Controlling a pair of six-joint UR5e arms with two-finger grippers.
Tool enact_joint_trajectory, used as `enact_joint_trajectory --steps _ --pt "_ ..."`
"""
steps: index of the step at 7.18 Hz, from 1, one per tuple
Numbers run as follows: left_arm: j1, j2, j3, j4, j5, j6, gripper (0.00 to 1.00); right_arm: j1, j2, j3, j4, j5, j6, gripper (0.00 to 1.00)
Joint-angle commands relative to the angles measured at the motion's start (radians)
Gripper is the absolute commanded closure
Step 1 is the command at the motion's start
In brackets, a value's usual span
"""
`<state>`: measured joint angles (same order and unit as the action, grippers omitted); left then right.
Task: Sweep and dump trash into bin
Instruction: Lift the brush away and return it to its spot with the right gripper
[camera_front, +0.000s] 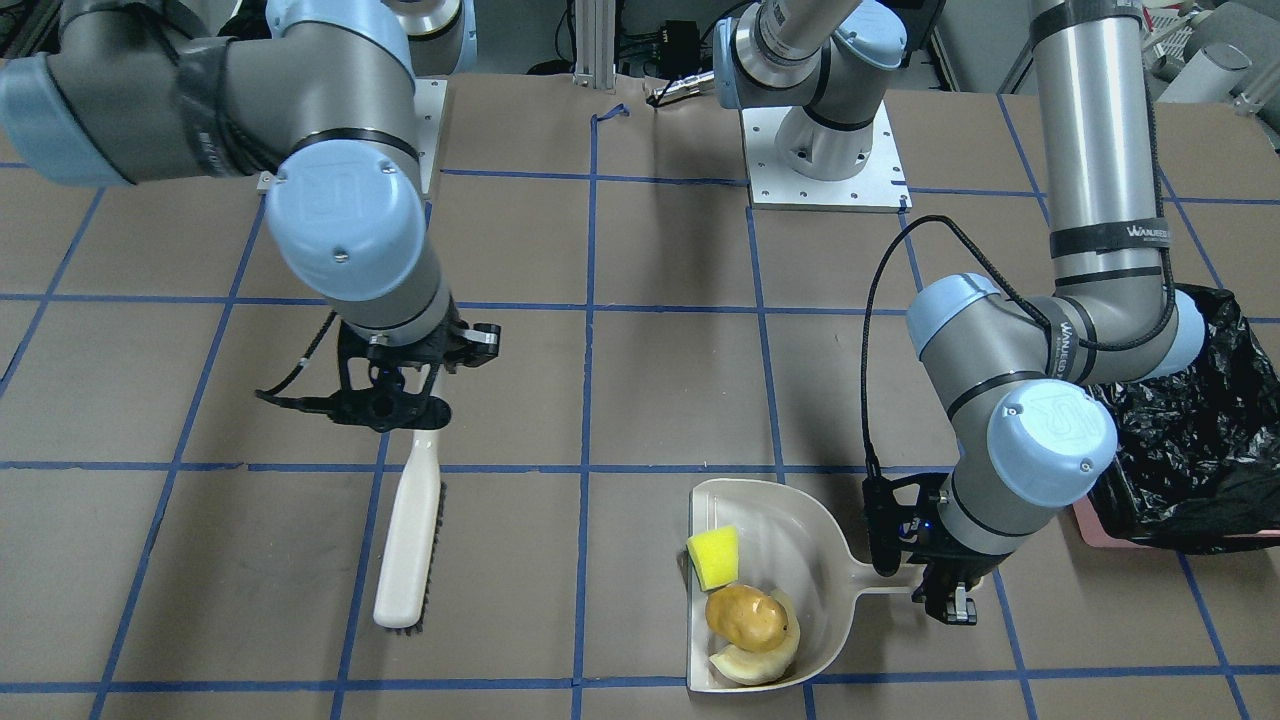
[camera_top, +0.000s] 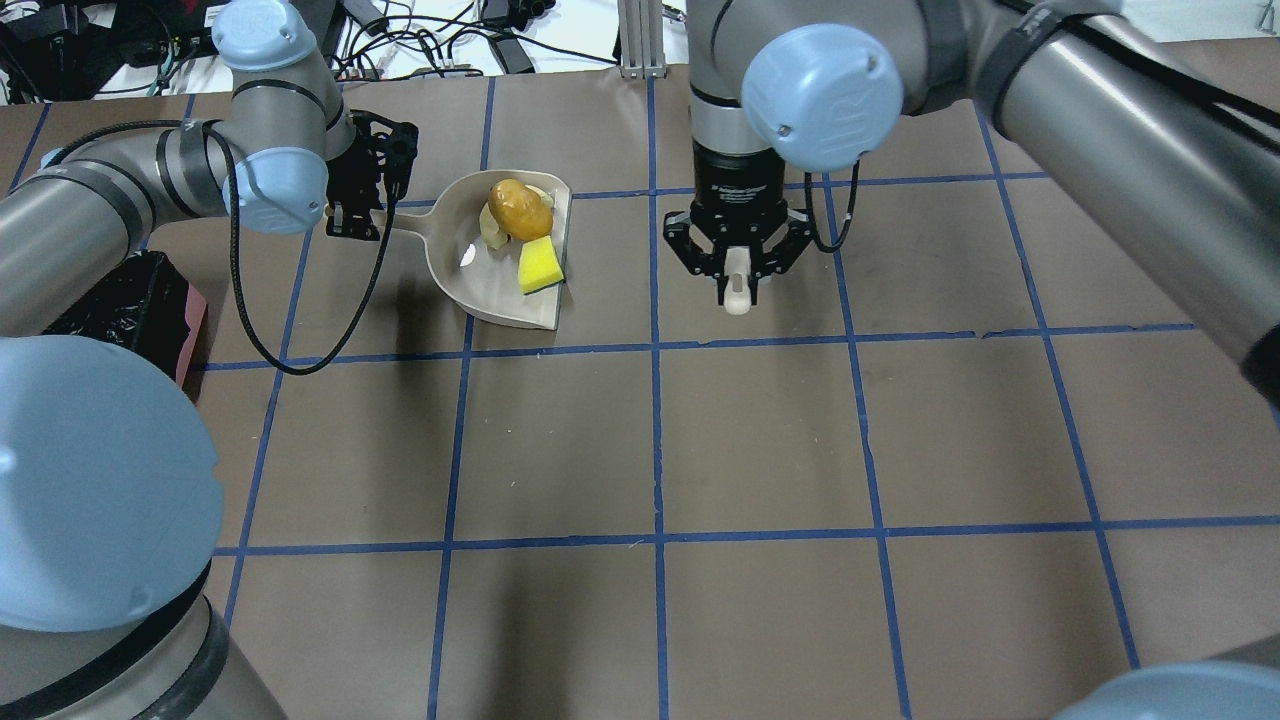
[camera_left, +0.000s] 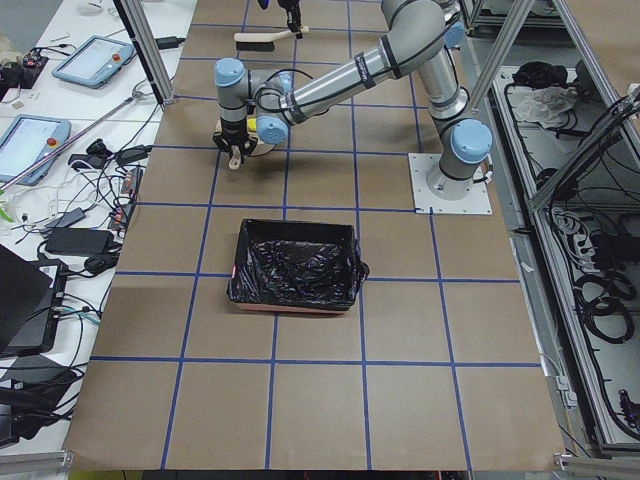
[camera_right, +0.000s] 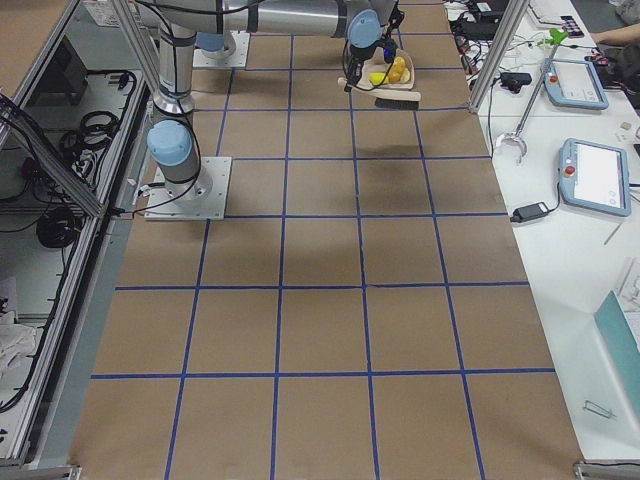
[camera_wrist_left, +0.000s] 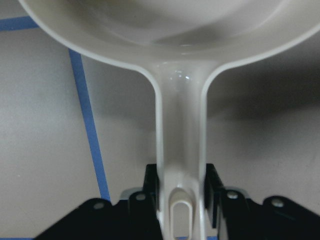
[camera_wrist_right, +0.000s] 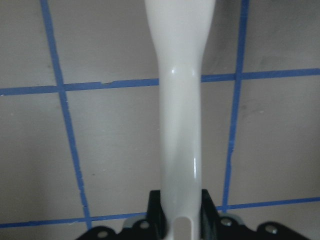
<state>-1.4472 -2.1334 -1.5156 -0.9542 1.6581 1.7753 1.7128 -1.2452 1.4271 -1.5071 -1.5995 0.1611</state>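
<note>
all three pieces of trash sit inside the beige dustpan (camera_front: 800, 535). the yellow sponge wedge (camera_front: 713, 556) lies at the pan's straight open lip. the brown-yellow potato-shaped lump (camera_front: 745, 616) is just beside it, deeper in the pan. the pale crescent slice (camera_front: 752, 665) curls around the lump's far side from the wedge and touches it. none of the pieces lies on the table (camera_front: 660, 400), a brown paper surface marked with a blue tape grid.

the dustpan's narrow handle points toward the robot's left, and the left gripper (camera_front: 940, 590) is clamped on its end. the left wrist view shows a black finger (camera_wrist_left: 151, 192) pressed against each side of the handle. whether the pan rests on the paper or is held just off it i cannot tell.

the bin (camera_front: 1100, 528), a pink box lined with a crinkled black bag (camera_front: 1190, 440), stands on the table further to the robot's left. it is past the left arm's elbow, apart from the dustpan, and its opening faces up.

on the other side of the dustpan, well apart from it, is a white-handled brush (camera_front: 408, 540) with dark bristles along one edge. the right gripper (camera_front: 405, 392) is closed on the end of its handle. the right wrist view shows the handle squeezed between the two fingers (camera_wrist_right: 156, 210). the brush head points away from the robot's base, and i cannot tell whether its bristles touch the paper.
</note>
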Motion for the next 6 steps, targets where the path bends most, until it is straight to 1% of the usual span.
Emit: enact_joint_trajectory --steps 1,2,3,4,5,6 --pt "0.010 0.006 -0.002 -0.001 -0.033 -0.004 1.00 -0.158 -0.028 0.012 -0.007 -0.049 -0.208 1.00" --pt "0.013 0.003 -0.003 -0.001 -0.043 -0.004 1.00 -0.233 -0.027 0.030 -0.046 -0.050 -0.307 1.00" --pt "0.013 0.004 -0.003 -0.001 -0.050 -0.004 1.00 -0.299 -0.027 0.074 -0.132 -0.054 -0.399 1.00" --pt "0.017 0.003 -0.006 -0.001 -0.073 -0.004 1.00 -0.355 -0.028 0.128 -0.204 -0.054 -0.443 1.00" --pt "0.036 0.009 -0.011 -0.005 -0.105 -0.001 1.00 -0.393 -0.023 0.171 -0.276 -0.054 -0.497 1.00" --pt "0.056 0.027 -0.020 -0.006 -0.166 0.001 1.00 -0.415 -0.013 0.199 -0.319 -0.053 -0.502 1.00"
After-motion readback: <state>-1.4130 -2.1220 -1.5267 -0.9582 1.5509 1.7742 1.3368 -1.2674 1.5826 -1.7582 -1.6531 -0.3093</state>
